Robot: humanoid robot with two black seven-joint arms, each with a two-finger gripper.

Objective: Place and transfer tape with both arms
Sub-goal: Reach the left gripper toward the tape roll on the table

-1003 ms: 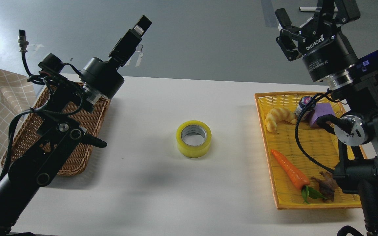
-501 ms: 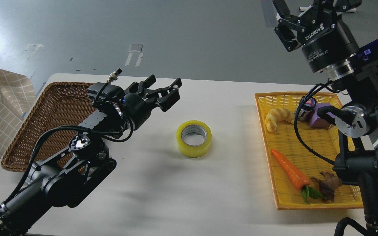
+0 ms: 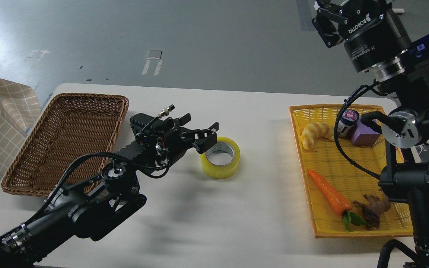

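The tape, a yellow translucent roll with a grey-white core, lies flat on the white table near its middle. My left gripper is open, its fingers spread, right at the roll's left upper rim and partly overlapping it in view; I cannot tell if it touches. My right gripper is raised high at the top right, far from the tape, partly cut off by the frame edge; its fingers look spread and hold nothing.
An empty brown wicker basket stands at the left. A yellow basket at the right holds a croissant toy, a small jar, a purple block, a carrot and a brown toy.
My left arm swung down from raised over the wicker basket and moved right to the tape's left rim, with the gripper open. My right gripper rose slightly. The tape stayed put.
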